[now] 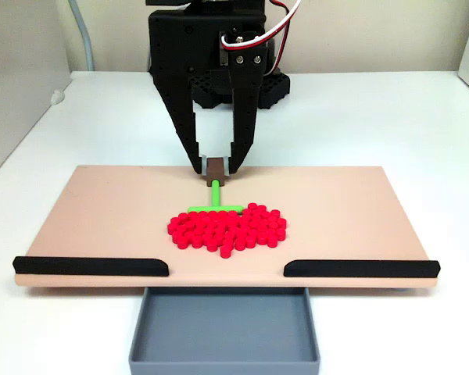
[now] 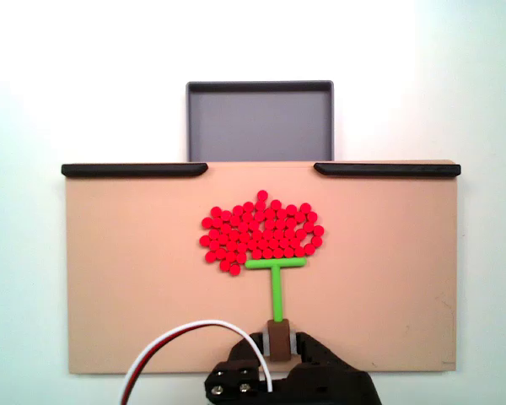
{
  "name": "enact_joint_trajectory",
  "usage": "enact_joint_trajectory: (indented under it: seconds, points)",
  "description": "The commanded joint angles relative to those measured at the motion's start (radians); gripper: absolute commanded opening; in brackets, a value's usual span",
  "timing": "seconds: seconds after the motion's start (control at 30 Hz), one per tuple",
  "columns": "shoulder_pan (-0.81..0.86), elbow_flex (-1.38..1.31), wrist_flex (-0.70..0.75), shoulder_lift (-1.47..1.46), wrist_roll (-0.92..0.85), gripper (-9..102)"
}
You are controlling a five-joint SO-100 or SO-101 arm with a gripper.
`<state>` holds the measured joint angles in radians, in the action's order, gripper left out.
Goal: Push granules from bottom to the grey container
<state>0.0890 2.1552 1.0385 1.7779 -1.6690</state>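
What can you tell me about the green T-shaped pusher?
The bright green T-shaped plastic pusher lies flat on the tan board. Its thin stem ends in a brown block clamped in the black gripper. Its short crossbar touches the near edge of the red granules, on the side away from the grey container.

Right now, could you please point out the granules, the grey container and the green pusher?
granules [image 2: 261, 234]: fixed view, patch centre.
grey container [image 1: 223, 328]: fixed view, bare floor.
green pusher [image 2: 277, 288]: fixed view, stem.
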Motion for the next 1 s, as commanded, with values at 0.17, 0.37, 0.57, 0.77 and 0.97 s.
enact_joint_trajectory:
  seconds: [0.17, 0.37, 0.57, 0.77, 0.97]
  points:
    - [-0.009, -0.077, -0.005, -0.075, 0.017, 0]
    - [-0.012, -0.121, -0.005, -0.115, 0.017, 0]
    - [-0.015, -0.138, 0.008, -0.115, 0.015, 0]
    - [-0.020, -0.172, 0.014, -0.120, 0.020, 0]
    - [-0.020, -0.268, 0.124, -0.095, 0.021, 0]
